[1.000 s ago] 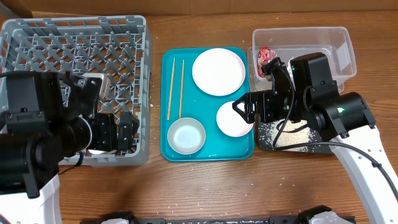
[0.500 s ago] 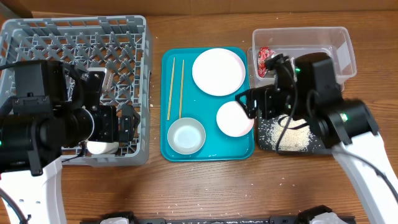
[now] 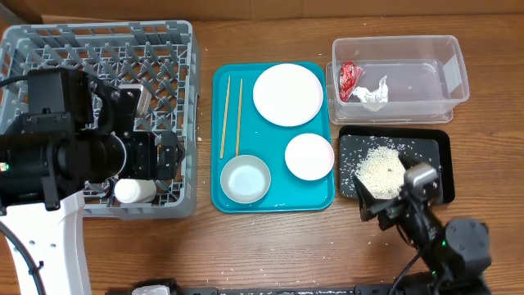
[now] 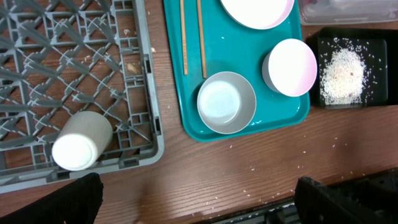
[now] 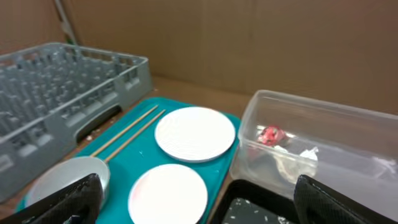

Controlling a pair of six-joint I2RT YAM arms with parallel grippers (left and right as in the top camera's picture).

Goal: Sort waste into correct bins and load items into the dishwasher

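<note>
The grey dish rack [image 3: 49, 49] fills the left side, and a white cup [image 3: 135, 190] lies in its front corner; the cup also shows in the left wrist view [image 4: 81, 140]. My left gripper [image 3: 168, 157] is open and empty above the rack's right wall. A teal tray [image 3: 274, 197] holds the large plate [image 3: 287, 94], small dish [image 3: 309, 156], grey bowl [image 3: 246, 179] and two chopsticks [image 3: 230, 115]. The clear tub [image 3: 426, 82] holds the red wrapper [image 3: 349, 78] and the tissue [image 3: 372, 93]. Rice [image 3: 381, 168] lies in the black tray [image 3: 438, 152]. My right gripper [image 3: 370, 205] is open and empty at that tray's front left corner.
Loose rice grains are scattered on the wooden table [image 4: 261, 162] in front of the teal tray. The table's front edge [image 4: 348, 186] is well away from both grippers. In the right wrist view a brown cardboard wall [image 5: 249, 43] stands behind the table.
My right arm pulled back from over the tubs to the black tray's front left corner, leaving the small dish on the teal tray. The left arm sank slightly and uncovered the cup.
</note>
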